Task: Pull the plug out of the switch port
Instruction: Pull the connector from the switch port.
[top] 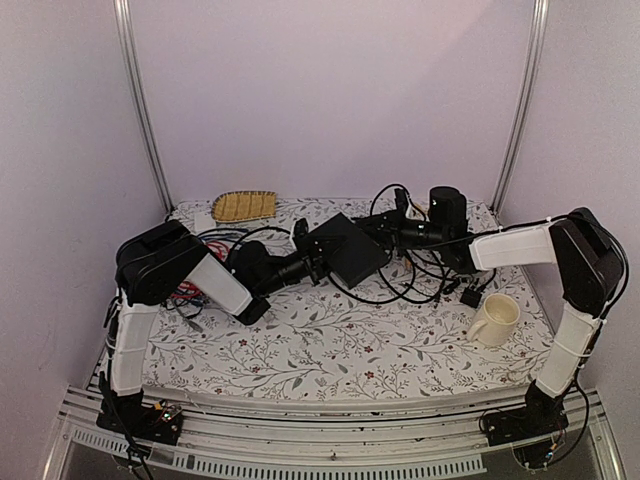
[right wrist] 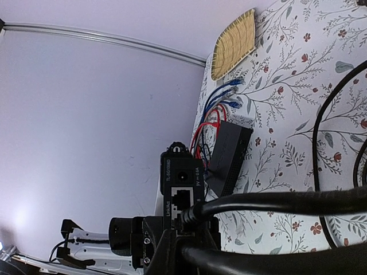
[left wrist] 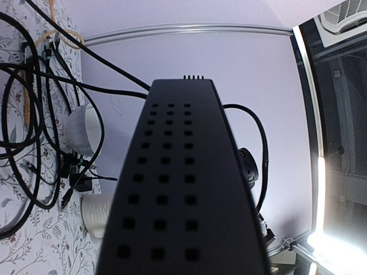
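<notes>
Plainly the pull itself is the step in hand. The left hand (top: 318,258) holds the switch (top: 350,250) clamped by one end and raised off the tabletop (top: 330,345) near its middle, port edge turned toward the right arm. The right hand (top: 395,232) is closed down narrow on the plug (right wrist: 194,216), which sits seated in a port (right wrist: 182,197) below the round power socket. The fingertips are dark against dark, so how deep the pinch goes is hard to read.

To do this well, I would draw the plug straight out along the port's axis, away from the switch, with no sideways twist. If the plug has a latch tab, it probably needs pressing before anything gives; I cannot see one. The left hand should brace firmly against the pull, or the box will simply follow. The black cable (right wrist: 275,201) runs off to the right and should be left slack enough not to fight the motion.

A floral-print cloth covers the tabletop. On it lie a tangle of black leads, a cream mug (top: 495,320) at the right, a woven tray (top: 243,205) at the back, and a second black box (right wrist: 229,154) fed by red and blue wires. Pale lilac walls (top: 330,90) and two aluminium posts (top: 140,100) enclose the cell.
</notes>
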`<control>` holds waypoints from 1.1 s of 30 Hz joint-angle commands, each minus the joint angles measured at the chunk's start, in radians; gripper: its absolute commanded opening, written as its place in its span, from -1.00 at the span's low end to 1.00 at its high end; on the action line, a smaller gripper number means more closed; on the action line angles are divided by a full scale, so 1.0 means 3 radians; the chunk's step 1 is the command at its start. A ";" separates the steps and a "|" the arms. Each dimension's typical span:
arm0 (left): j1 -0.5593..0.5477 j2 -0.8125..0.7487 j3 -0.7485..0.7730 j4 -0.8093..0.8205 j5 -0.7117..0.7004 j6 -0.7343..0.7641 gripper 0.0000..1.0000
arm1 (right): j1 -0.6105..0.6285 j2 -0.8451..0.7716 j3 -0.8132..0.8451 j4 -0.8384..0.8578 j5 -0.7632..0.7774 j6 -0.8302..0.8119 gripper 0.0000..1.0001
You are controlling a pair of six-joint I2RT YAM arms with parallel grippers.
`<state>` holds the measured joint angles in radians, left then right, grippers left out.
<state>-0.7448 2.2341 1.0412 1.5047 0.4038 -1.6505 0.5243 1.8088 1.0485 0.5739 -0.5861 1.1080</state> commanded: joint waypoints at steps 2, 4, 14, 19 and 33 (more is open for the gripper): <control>0.0003 -0.0001 0.0008 0.0468 -0.0049 -0.0029 -1.00 | -0.0050 0.0053 0.0068 0.0091 -0.0018 -0.0031 -0.97; 0.0003 -0.0016 -0.0019 0.0489 -0.0069 -0.0030 -1.00 | -0.0081 0.0031 0.0034 0.0121 -0.0015 -0.0014 -0.97; 0.0009 -0.0110 -0.0242 0.0600 -0.0289 0.0014 -1.00 | -0.0306 -0.0132 -0.0195 0.0301 0.0011 0.0144 -0.97; 0.0009 -0.0204 -0.0368 0.0586 -0.0400 0.0090 -1.00 | -0.0422 -0.0225 -0.0305 0.0374 0.0027 0.0207 -0.97; -0.0007 -0.0281 -0.0510 0.0593 -0.0614 0.0148 -1.00 | -0.0464 -0.0359 -0.0458 0.0413 0.0101 0.0224 -0.97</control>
<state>-0.7963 2.1914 0.9283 1.5135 0.3477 -1.6245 0.4946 1.7721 0.9276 0.6353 -0.6952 1.1790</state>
